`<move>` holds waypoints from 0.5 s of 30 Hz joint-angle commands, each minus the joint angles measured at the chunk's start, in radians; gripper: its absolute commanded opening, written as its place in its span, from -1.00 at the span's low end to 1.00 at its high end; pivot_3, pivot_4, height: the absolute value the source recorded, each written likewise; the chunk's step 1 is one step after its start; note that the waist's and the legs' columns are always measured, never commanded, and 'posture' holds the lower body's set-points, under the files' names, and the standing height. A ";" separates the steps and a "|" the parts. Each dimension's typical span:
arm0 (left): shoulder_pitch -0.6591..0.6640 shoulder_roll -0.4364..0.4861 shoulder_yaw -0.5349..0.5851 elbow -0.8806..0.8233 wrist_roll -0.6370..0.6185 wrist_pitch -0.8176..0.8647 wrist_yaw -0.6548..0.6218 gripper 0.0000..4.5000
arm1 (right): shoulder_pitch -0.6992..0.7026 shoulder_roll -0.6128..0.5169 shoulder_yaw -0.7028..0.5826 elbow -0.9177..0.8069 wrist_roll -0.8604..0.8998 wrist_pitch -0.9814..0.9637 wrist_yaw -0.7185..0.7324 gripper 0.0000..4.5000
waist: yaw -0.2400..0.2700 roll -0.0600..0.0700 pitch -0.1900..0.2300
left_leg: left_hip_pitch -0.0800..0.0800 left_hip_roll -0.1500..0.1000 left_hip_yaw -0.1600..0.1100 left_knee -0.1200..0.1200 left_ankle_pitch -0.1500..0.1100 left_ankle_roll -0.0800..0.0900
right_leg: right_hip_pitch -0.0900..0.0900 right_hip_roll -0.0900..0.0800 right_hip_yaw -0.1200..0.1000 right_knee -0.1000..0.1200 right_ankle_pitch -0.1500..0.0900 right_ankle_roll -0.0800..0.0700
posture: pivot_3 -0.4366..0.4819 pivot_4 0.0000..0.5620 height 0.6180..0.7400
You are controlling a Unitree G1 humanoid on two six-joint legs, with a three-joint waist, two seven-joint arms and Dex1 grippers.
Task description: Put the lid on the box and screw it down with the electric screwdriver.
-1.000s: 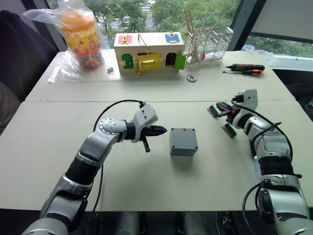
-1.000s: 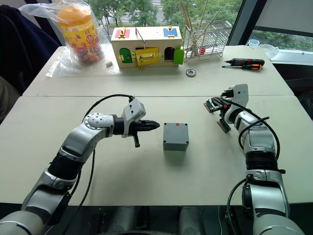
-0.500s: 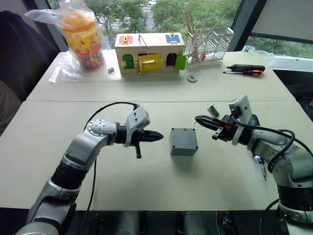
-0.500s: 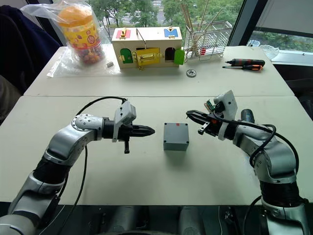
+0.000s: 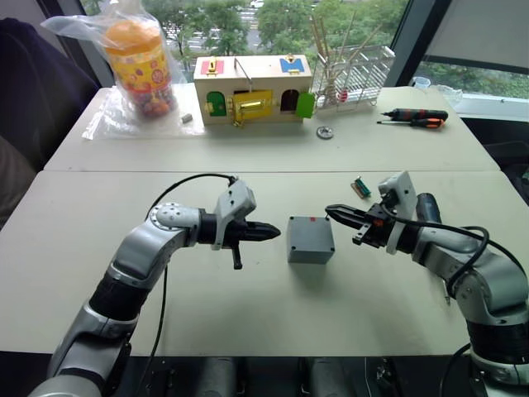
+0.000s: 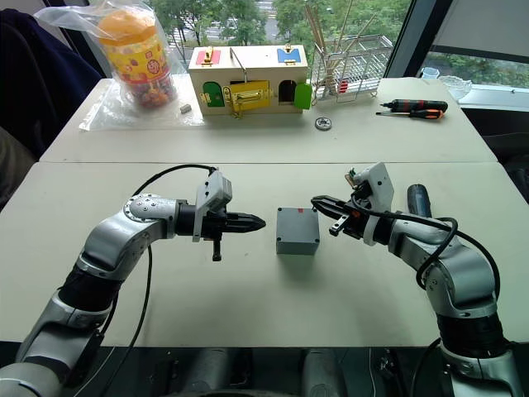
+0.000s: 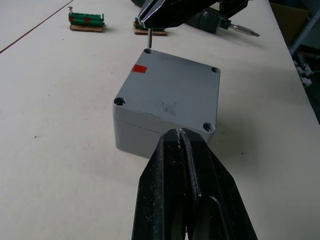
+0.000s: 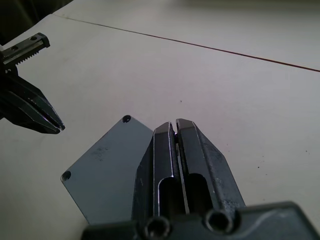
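Left wrist view: the box [image 7: 165, 107] is seen on the table [image 5: 248, 306] with the lid [image 7: 175, 85] already seated flush on top, its four corner holes exposed. The right gripper [image 7: 146, 22] is clenched on a small screw [image 7: 149, 39], which is held upright just above the corner hole [image 7: 148, 51] beside the red mark [image 7: 139, 69]. The step in hand is judged to be the seating of this screw.

For this to be done well, the screw should be kept vertical and centred over the hole, lowered until its tip is caught, and released only once it stands unaided. Any sideways push on the lid should be avoided, since the box is not braced by anything.

The left gripper [image 5: 273, 231] is pressed closed with nothing held, its fingers pointed at the left side of the box and kept just apart from it. The box thus lies between the two grippers, in the middle of the table. The electric screwdriver [image 6: 416, 198] is laid on the table behind the right arm, well apart from the box, and will be needed once the screws are placed.
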 commanded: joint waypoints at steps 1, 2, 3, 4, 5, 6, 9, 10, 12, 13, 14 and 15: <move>-0.010 -0.001 0.009 -0.032 -0.017 0.000 0.002 -1.00 | 0.004 -0.011 -0.016 -0.003 -0.004 -0.022 0.002 -0.98 | 0.000 0.000 0.000 | 0.000 0.000 0.000 0.000 0.000 0.000 | 0.000 0.000 0.000 0.000 0.000 0.000 | -0.05 -0.47 0.48; -0.010 -0.002 0.008 -0.032 -0.017 -0.001 0.002 -1.00 | 0.004 -0.010 -0.014 0.002 -0.008 -0.024 0.002 -0.98 | 0.000 0.000 0.000 | 0.000 0.000 0.000 0.000 0.000 0.000 | 0.000 0.000 0.000 0.000 0.000 0.000 | -0.05 -0.47 0.48; -0.010 -0.003 0.007 -0.031 -0.016 -0.001 0.003 -1.00 | 0.003 -0.009 -0.013 0.005 -0.010 -0.026 0.001 -0.98 | 0.000 0.000 0.000 | 0.000 0.000 0.000 0.000 0.000 0.000 | 0.000 0.000 0.000 0.000 0.000 0.000 | -0.05 -0.47 0.48; -0.009 -0.003 0.006 -0.031 -0.016 -0.002 0.003 -1.00 | 0.004 -0.009 -0.011 0.008 -0.012 -0.027 0.002 -0.98 | 0.000 0.000 0.000 | 0.000 0.000 0.000 0.000 0.000 0.000 | 0.000 0.000 0.000 0.000 0.000 0.000 | -0.05 -0.47 0.48; -0.009 -0.003 0.005 -0.031 -0.015 -0.002 0.003 -1.00 | 0.005 -0.010 -0.009 0.011 -0.016 -0.029 0.004 -0.98 | 0.000 0.000 0.000 | 0.000 0.000 0.000 0.000 0.000 0.000 | 0.000 0.000 0.000 0.000 0.000 0.000 | -0.05 -0.47 0.48; -0.010 -0.003 0.005 -0.031 -0.015 -0.002 0.004 -1.00 | 0.006 -0.011 -0.008 0.013 -0.017 -0.029 0.005 -0.98 | 0.000 0.000 0.000 | 0.000 0.000 0.000 0.000 0.000 0.000 | 0.000 0.000 0.000 0.000 0.000 0.000 | -0.05 -0.47 0.48; -0.010 -0.004 0.005 -0.030 -0.014 -0.003 0.004 -1.00 | 0.010 -0.011 -0.002 0.014 -0.020 -0.027 0.009 -0.98 | 0.000 0.000 0.000 | 0.000 0.000 0.000 0.000 0.000 0.000 | 0.000 0.000 0.000 0.000 0.000 0.000 | -0.05 -0.47 0.48; -0.010 -0.004 0.005 -0.030 -0.013 -0.003 0.005 -1.00 | 0.011 -0.011 0.001 0.015 -0.021 -0.027 0.010 -0.98 | 0.000 0.000 0.000 | 0.000 0.000 0.000 0.000 0.000 0.000 | 0.000 0.000 0.000 0.000 0.000 0.000 | -0.05 -0.47 0.48; -0.010 -0.005 0.004 -0.029 -0.012 -0.004 0.006 -1.00 | 0.011 -0.011 0.010 0.016 -0.023 -0.024 0.013 -0.98 | 0.000 0.000 0.000 | 0.000 0.000 0.000 0.000 0.000 0.000 | 0.000 0.000 0.000 0.000 0.000 0.000 | -0.05 -0.47 0.48; -0.010 -0.005 0.004 -0.030 -0.012 -0.004 0.007 -1.00 | 0.011 -0.011 0.012 0.016 -0.022 -0.023 0.015 -0.98 | 0.000 0.000 0.000 | 0.000 0.000 0.000 0.000 0.000 0.000 | 0.000 0.000 0.000 0.000 0.000 0.000 | -0.05 -0.47 0.48; -0.010 -0.006 0.003 -0.030 -0.011 -0.004 0.008 -1.00 | 0.012 -0.011 0.015 0.016 -0.024 -0.023 0.016 -0.98 | 0.000 0.000 0.000 | 0.000 0.000 0.000 0.000 0.000 0.000 | 0.000 0.000 0.000 0.000 0.000 0.000 | -0.05 -0.47 0.48; -0.010 -0.006 0.003 -0.030 -0.011 -0.004 0.008 -1.00 | 0.013 -0.012 0.019 0.016 -0.026 -0.023 0.018 -0.98 | 0.000 0.000 0.000 | 0.000 0.000 0.000 0.000 0.000 0.000 | 0.000 0.000 0.000 0.000 0.000 0.000 | -0.05 -0.47 0.48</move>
